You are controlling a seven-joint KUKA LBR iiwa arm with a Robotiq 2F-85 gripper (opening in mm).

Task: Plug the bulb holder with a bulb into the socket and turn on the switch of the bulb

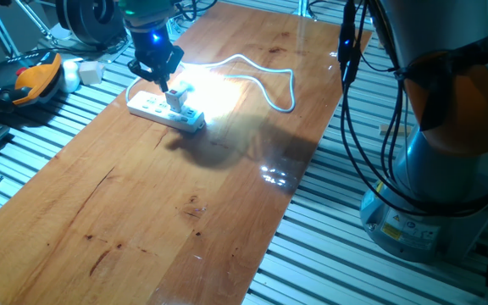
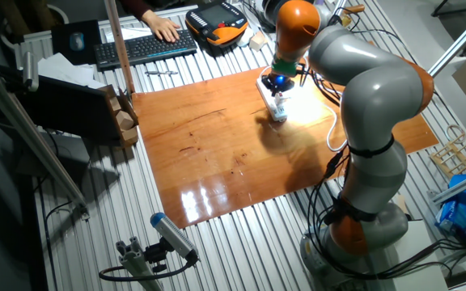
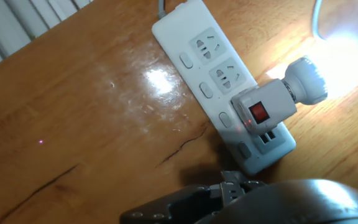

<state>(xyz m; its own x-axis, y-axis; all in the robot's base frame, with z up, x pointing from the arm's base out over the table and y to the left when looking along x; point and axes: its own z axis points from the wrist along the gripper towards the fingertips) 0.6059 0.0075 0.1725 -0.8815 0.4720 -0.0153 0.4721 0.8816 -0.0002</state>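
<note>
White bulb holder (image 3: pixel 261 112) sits plugged into the socket (image 3: pixel 219 81), a long white strip lying flat. Its red switch (image 3: pixel 259 112) faces up, and the stubby bulb (image 3: pixel 308 81) is glowing bright.

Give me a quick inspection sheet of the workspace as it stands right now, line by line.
Surface: wooden tabletop, glossy, with dark grain marks and strong glare near the lamp.
Job's things: bulb holder is plugged into the socket; its switch faces the hand camera; the bulb is lit.
Clutter: nothing seen on the wood; an orange and black handheld controller lies off the board.
Tool: tool hangs just above the holder; it is shut.
Cables: the strip's white cable loops across the board; black cables hang along the arm.
Surroundings: keyboard with a person's hand on it.
</note>
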